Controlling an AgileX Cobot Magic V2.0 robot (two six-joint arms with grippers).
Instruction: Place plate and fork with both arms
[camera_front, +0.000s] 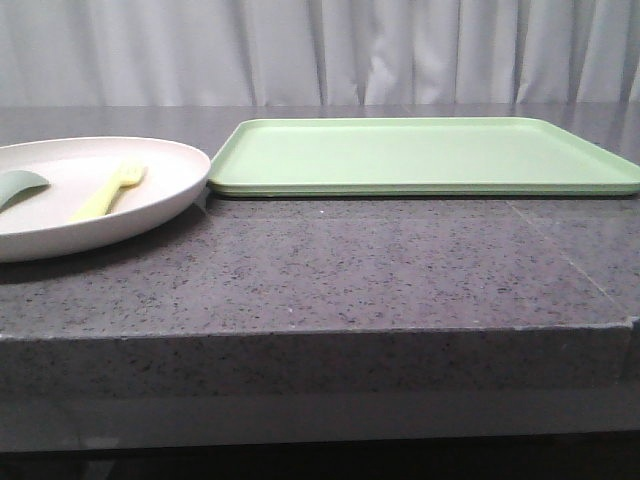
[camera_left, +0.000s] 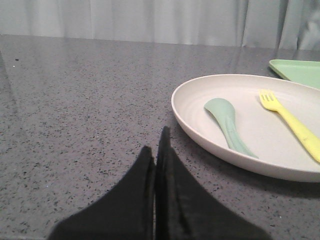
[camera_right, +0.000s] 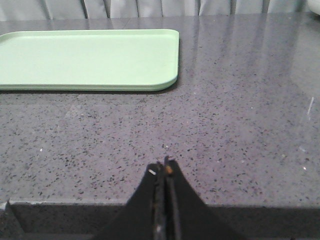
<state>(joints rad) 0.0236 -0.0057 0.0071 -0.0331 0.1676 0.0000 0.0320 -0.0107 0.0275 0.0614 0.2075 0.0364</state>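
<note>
Countertop (camera_front: 330, 270): one plate (camera_front: 150, 205), one fork (camera_front: 108, 192)

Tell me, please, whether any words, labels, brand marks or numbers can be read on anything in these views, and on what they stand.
None: the plate, fork, grey-green spoon, green tray and grey stone table show no lettering or marks in any view.

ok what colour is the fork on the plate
Pale yellow; the fork shows best in the left wrist view.
</note>
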